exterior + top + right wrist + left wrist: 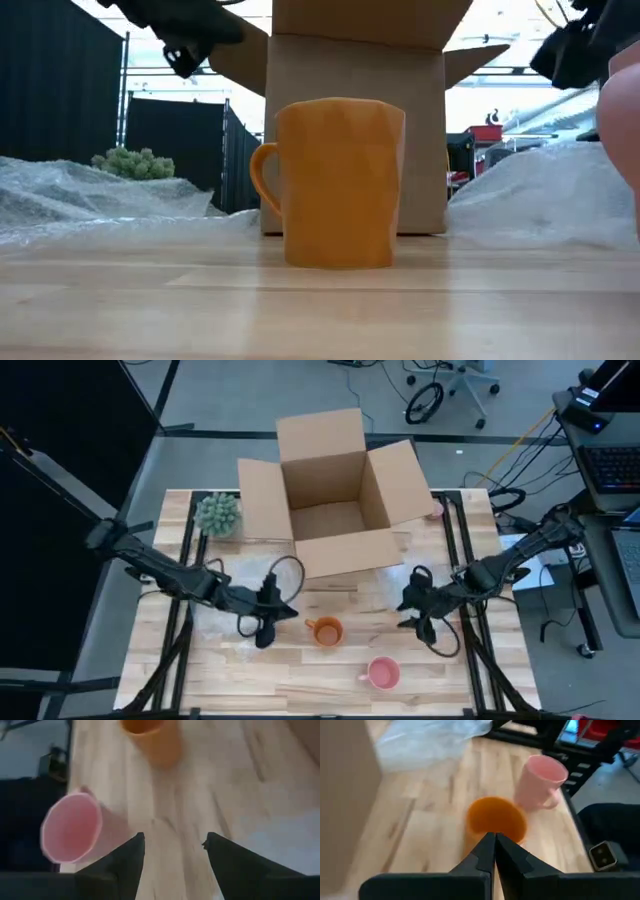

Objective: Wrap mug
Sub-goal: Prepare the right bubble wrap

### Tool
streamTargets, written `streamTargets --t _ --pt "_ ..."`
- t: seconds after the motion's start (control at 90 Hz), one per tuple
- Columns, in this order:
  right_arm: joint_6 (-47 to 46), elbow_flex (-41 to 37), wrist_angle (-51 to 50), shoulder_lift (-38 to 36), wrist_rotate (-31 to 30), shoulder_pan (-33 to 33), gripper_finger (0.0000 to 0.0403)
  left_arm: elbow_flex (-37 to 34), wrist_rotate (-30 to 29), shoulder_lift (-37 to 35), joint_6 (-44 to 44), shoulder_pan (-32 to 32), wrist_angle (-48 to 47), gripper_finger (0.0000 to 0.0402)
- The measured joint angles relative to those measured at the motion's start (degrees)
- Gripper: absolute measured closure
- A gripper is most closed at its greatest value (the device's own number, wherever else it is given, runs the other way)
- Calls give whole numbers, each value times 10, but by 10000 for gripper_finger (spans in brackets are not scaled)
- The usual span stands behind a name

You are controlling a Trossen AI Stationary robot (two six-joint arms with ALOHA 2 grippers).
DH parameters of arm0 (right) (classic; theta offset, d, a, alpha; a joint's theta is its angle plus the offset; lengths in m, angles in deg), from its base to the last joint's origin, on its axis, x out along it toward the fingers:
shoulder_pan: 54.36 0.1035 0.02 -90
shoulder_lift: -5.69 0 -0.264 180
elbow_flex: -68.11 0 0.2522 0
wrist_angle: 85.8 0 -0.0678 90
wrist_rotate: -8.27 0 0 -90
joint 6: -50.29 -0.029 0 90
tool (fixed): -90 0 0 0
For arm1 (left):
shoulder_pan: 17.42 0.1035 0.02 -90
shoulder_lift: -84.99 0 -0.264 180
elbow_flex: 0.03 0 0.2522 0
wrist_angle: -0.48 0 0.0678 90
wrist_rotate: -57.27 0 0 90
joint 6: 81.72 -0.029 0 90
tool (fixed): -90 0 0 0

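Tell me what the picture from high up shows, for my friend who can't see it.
An orange mug stands on a wooden table between two dark robot arms, the left gripper shut and the right gripper open. A pink mug lies nearer the front edge, and an open cardboard box sits behind with a small green plant.

— What carries everything?

— A pale, wood-plank worktop [300, 670] with dark rails along both sides.

— What rests on it?

— An upright orange ceramic mug [325, 630] near the middle, and a pink ceramic mug [383, 674] nearer the front edge, apart from it. Behind them stands an open brown cardboard box [335, 495], flaps spread. A small green spiky plant [217, 513] sits at its left. Clear bubble wrap sheets [70, 195] lie on either side.
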Motion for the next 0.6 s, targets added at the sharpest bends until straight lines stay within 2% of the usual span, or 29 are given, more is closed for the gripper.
streamTargets --t 0.078,0.178,0.278,0.444,0.6 --pt "30 0 49 29 -29 -2 207 0 -3 31 0 2 30 402" --pt "45 1 116 85 -27 -13 207 8 -10 62 13 3 28 402" --pt "35 15 122 137 -30 -17 207 27 -18 76 15 0 29 402" --pt "-3 52 132 207 -109 -17 207 55 -20 99 15 -3 -14 402" --pt "-39 90 132 258 -130 -19 207 58 -28 101 15 -10 -23 402"
